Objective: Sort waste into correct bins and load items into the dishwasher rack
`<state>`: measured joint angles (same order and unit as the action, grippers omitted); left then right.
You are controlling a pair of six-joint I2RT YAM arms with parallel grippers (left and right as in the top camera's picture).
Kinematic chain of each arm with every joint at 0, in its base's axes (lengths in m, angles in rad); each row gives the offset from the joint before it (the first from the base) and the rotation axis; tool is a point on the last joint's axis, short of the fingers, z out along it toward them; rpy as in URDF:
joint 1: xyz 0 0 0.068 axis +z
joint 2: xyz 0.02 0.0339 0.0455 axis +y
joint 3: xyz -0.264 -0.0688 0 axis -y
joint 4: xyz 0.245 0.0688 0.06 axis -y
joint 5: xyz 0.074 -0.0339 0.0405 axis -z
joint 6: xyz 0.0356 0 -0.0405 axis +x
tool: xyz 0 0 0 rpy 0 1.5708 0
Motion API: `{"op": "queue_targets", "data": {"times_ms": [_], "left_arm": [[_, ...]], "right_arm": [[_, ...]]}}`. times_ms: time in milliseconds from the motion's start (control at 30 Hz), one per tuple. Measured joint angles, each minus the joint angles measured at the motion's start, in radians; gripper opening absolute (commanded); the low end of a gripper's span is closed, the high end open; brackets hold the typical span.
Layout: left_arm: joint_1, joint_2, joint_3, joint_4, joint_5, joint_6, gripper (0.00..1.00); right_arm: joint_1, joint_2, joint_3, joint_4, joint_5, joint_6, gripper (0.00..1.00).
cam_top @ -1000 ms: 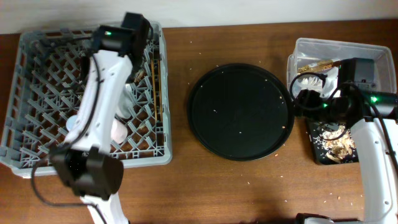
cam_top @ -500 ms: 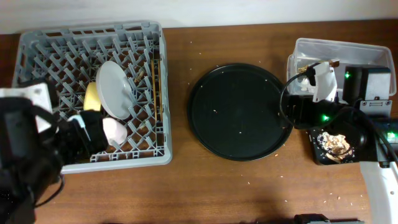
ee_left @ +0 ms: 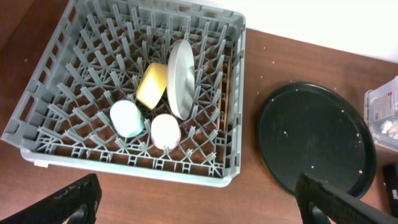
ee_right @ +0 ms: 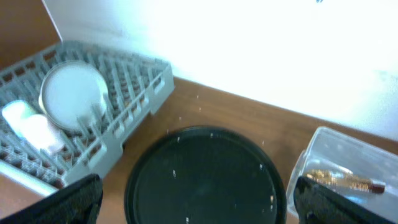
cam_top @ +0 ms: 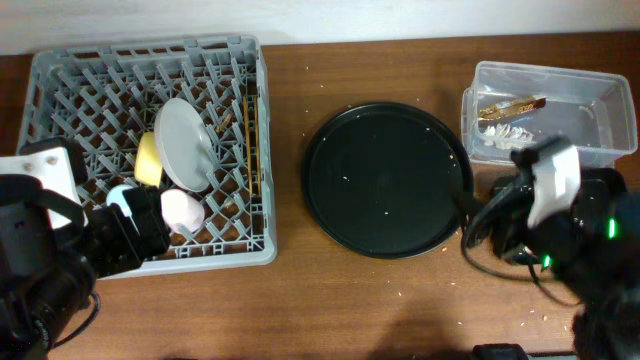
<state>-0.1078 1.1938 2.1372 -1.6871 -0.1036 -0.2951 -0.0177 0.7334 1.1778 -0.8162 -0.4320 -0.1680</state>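
The grey dishwasher rack (cam_top: pixel 140 48) at the left holds the grey-white plate (cam_top: pixel 183 143) on edge, the yellow bowl (cam_top: pixel 148 160), the blue cup (cam_top: pixel 122 196), the pink cup (cam_top: pixel 181 209) and the chopsticks (cam_top: pixel 250 130). The clear tub (cam_top: pixel 590 85) at the far right holds the gold-brown wrapper (cam_top: pixel 512 103) and white tissue (cam_top: pixel 500 135). The shallow black tray and food scraps are hidden under my right arm. My left gripper (ee_left: pixel 199 208) is open and empty, high above the table in front of the rack. My right gripper (ee_right: pixel 205 205) is open and empty, high over the table by the round tray's right edge.
The large round black tray (cam_top: pixel 385 180) lies in the middle with a few crumbs on it. Crumbs are scattered on the brown table around it. My arms fill the front left and front right corners of the overhead view.
My left arm has left the rack and pulled back to the front left. My right arm has pulled back from the tub and now covers the black tray.
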Motion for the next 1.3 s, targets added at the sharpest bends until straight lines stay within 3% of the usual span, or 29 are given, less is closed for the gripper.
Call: {"op": "queue_targets", "data": {"times_ms": [233, 400, 467, 900, 1000, 1133, 1167, 1233, 1300], "left_arm": [[0.000, 0.000, 0.000, -0.001, 0.000, 0.000, 0.99], [0.000, 0.000, 0.000, -0.001, 0.001, 0.000, 0.99], [0.000, 0.000, 0.000, -0.001, 0.001, 0.000, 0.99], [0.000, 0.000, 0.000, -0.001, -0.001, 0.001, 0.99], [0.000, -0.045, -0.116, 0.232, -0.077, 0.013, 0.99], [0.001, -0.264, -0.684, 0.815, -0.075, 0.024, 0.99], [0.001, -0.296, -0.764, 0.896, -0.060, 0.027, 0.99], [0.001, -0.472, -1.103, 1.138, -0.044, 0.027, 0.99], [0.001, -0.600, -1.283, 1.267, -0.041, 0.034, 0.99]], "right_arm": [[0.000, -0.538, -0.837, 0.465, 0.031, -0.064, 0.98], [0.000, -0.719, -1.126, 0.702, 0.032, -0.072, 0.98], [0.000, -0.720, -1.161, 0.772, 0.034, -0.072, 0.98], [0.000, -0.720, -1.162, 0.769, 0.034, -0.071, 0.98], [0.000, -0.719, -1.163, 0.769, 0.034, -0.072, 0.98], [0.000, -0.719, -1.163, 0.769, 0.038, -0.072, 0.98], [0.000, -0.719, -1.163, 0.770, 0.038, -0.071, 0.98], [0.000, -0.719, -1.163, 0.769, 0.040, -0.071, 0.99], [0.000, -0.720, -1.163, 0.769, 0.042, -0.071, 0.98]]}}
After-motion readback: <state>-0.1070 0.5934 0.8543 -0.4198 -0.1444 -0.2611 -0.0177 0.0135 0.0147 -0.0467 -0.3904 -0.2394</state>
